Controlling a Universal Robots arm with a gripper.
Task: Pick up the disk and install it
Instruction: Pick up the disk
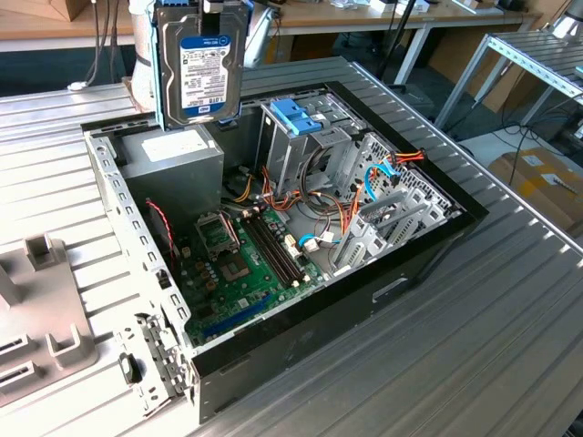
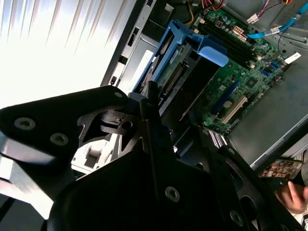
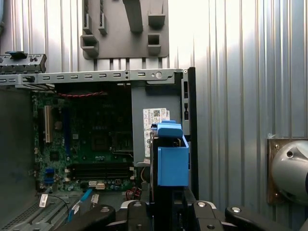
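The pincer point(image 3: 168, 208) is closed on the disk point(image 3: 172, 159), its black fingers point(image 3: 188, 201) pressing the drive from both sides at one short end. In both wrist views the disk point(image 2: 192, 57) runs away from the cameras, edge on, with its light-blue frame leading down toward the open computer case point(image 1: 319, 319).

In the exterior view the disk point(image 1: 202, 64) hangs upright in the air with its long axis vertical. Its white and blue label faces the camera, and it is not yet in the case. It is above the case's back corner, over the grey power supply box point(image 1: 173, 155) with the white sticker.

Deeper in the case lies the green motherboard point(image 1: 241, 264). The metal drive cage point(image 1: 301, 137) with a blue plastic top stands beside the power supply box, on the exterior view's right. Orange and blue cables point(image 1: 364, 182) run past it.

The case lies on its side on a ribbed metal worktop point(image 1: 474, 346). A grey fixture point(image 1: 36, 309) rests just outside the case, on the exterior view's left. A person's hand point(image 2: 293, 195) appears beyond the case's edge in the second wrist view.
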